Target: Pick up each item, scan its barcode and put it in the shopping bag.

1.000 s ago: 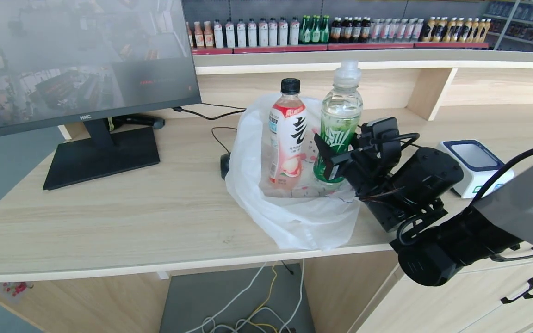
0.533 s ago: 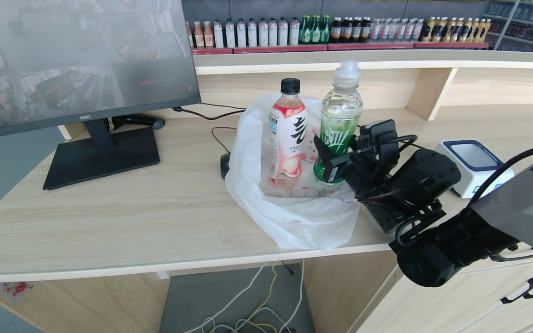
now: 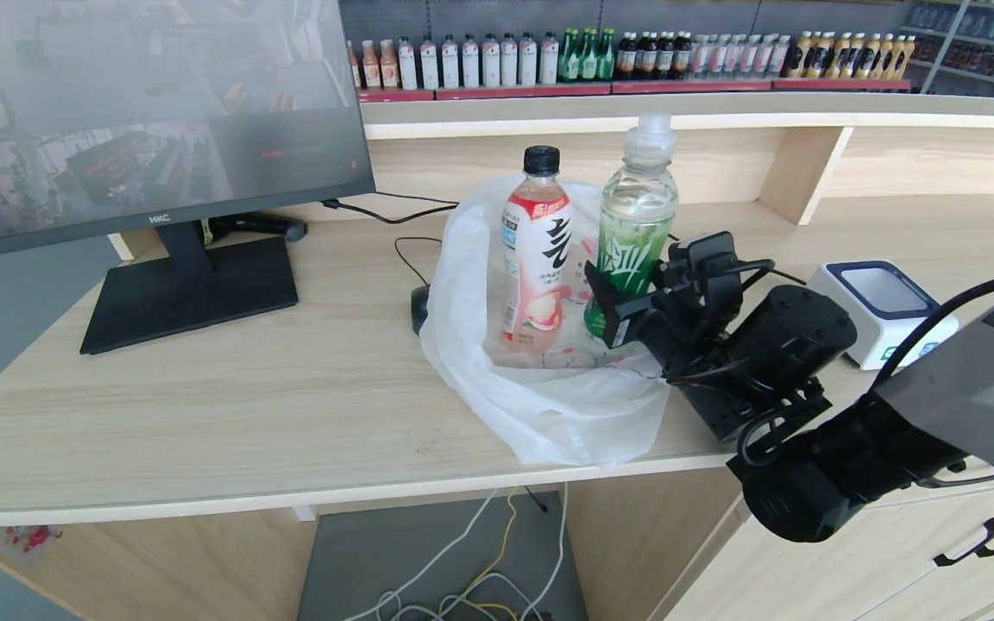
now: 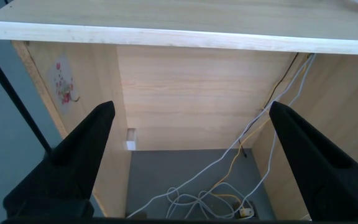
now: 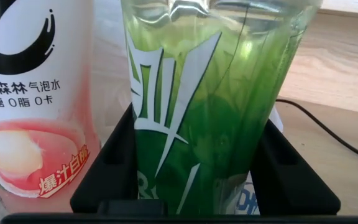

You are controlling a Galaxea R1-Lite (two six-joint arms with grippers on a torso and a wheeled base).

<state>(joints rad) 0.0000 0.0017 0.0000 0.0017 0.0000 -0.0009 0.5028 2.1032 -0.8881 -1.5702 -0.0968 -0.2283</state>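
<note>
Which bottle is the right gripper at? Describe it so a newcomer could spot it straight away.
On the light wooden counter, right of the black monitor, a white plastic shopping bag holds two upright bottles. The right gripper is at the green-labelled clear bottle, taller with a pale cap; its neighbour, the pink bottle, has a black cap.

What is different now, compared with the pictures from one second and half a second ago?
The right gripper, around the lower part of the green bottle, went down slightly together with its arm. Nothing was visibly taken or released. The green bottle and the pink bottle stayed upright in the shopping bag, which did not move.
</note>
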